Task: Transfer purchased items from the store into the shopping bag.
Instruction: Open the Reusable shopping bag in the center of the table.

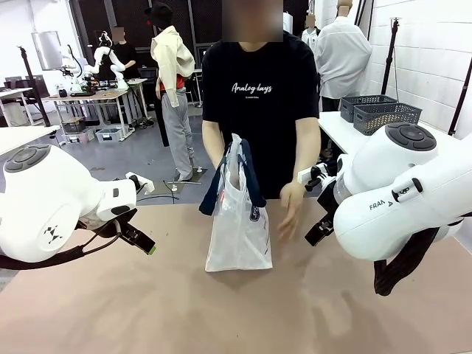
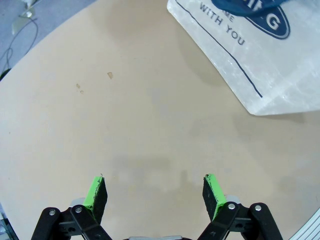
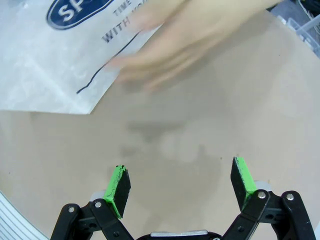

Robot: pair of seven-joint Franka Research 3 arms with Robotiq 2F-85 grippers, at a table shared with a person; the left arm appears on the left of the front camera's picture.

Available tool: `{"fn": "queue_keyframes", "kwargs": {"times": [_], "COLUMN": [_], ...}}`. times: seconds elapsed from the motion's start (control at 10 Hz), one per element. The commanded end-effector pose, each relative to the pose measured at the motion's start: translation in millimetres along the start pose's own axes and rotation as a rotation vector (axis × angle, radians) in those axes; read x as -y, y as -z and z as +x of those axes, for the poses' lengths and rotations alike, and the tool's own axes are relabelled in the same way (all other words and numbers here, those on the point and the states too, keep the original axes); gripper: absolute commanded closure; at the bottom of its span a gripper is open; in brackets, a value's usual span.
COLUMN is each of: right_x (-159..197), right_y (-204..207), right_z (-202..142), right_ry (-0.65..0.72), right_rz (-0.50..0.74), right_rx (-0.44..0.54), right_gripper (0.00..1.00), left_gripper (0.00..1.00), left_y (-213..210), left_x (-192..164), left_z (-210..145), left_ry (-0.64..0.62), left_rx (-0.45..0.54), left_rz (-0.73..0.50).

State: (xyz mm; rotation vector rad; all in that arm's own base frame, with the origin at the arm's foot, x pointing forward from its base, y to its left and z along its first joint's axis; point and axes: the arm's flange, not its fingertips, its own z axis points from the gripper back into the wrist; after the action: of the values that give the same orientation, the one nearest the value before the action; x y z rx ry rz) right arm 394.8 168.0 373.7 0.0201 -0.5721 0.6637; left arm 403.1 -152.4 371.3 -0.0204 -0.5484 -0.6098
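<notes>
Shopping bag (image 1: 237, 228) upright on the tan surface (image 1: 221, 317), at mid-width toward the far edge, navy handles (image 1: 254, 184) raised in front of the person's black shirt (image 1: 251, 110). Person's hand (image 1: 290, 210) blurred, just beside the bag, above the surface. Left gripper (image 2: 156, 187) over bare surface, jaws released and wide, nothing between the green pads (image 2: 95, 192); lower corner of the bag at upper right in the left wrist view. Right gripper (image 3: 181, 182) likewise over bare surface, jaws released, empty; bag with navy oval logo (image 3: 75, 12) and the blurred hand beyond the pads.
</notes>
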Motion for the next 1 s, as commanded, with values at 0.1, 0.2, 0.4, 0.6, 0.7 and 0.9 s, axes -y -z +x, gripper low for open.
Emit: {"fn": "queue_keyframes", "kwargs": {"times": [0.1, 0.2, 0.4, 0.6, 0.7, 0.9], "right_x": [0.1, 0.1, 0.1, 0.1, 0.1, 0.1], "right_y": [0.0, 0.0, 0.0, 0.0, 0.0, 0.0], "right_z": [0.0, 0.0, 0.0, 0.0, 0.0, 0.0], "right_ry": [0.000, 0.000, 0.000, 0.000, 0.000, 0.000], "right_rz": [0.000, 0.000, 0.000, 0.000, 0.000, 0.000], "right_rx": [0.000, 0.000, 0.000, 0.000, 0.000, 0.000], "right_gripper": [0.00, 0.00, 0.00, 0.00, 0.00, 0.00], "left_gripper": [0.00, 0.00, 0.00, 0.00, 0.00, 0.00], "left_y": [-0.1, -0.1, -0.1, -0.1, -0.1, -0.1], "left_x": [-1.4, -1.4, -1.4, -1.4, -1.4, -1.4], "left_z": [-0.4, -0.4, -0.4, -0.4, -0.4, -0.4], "left_ry": [-0.003, -0.003, -0.003, -0.003, -0.003, -0.003], "left_rx": [0.000, 0.000, 0.000, 0.000, 0.000, 0.000], "left_rz": [0.000, 0.000, 0.000, 0.000, 0.000, 0.000]}}
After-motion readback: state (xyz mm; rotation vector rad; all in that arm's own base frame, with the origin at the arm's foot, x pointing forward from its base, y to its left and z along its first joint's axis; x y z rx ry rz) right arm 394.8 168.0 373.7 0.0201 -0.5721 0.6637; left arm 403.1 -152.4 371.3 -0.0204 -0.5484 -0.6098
